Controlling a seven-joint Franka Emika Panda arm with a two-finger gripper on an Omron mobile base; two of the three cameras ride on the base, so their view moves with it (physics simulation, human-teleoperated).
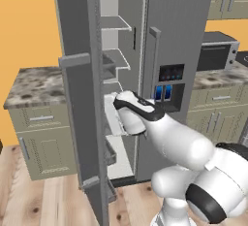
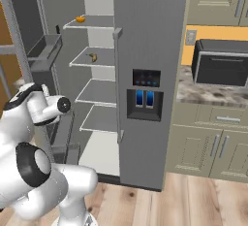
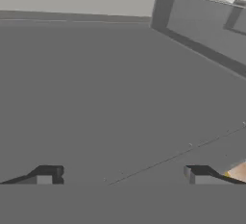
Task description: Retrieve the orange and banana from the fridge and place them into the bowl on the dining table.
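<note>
Right base view shows the orange [image 2: 80, 19] on the top shelf of the fridge [image 2: 150, 36], toward the shelf's left end, and the banana [image 2: 93, 56] one shelf lower, slightly to the right of the orange. The banana looks small here; its long axis cannot be read with confidence. Both fruits sit well inside the open left compartment, whose door [image 1: 80, 123] stands swung out toward the robot.

Outward from them, the arm's wrist is by the inner side of the open door, outside the compartment, at about the level of the lower shelves, so both fruits lie above the hand and further in; the banana is the nearer of the two, the orange higher still. In the hand view the gripper [image 3: 122, 176] has its fingertips [image 3: 47, 175] spread wide apart with nothing between them, facing a flat grey fridge surface with a door bin [image 3: 202, 31] at the upper right. The coming move looks to be a climb: the hand must rise past a shelf edge or two before it can close on either fruit.
</note>
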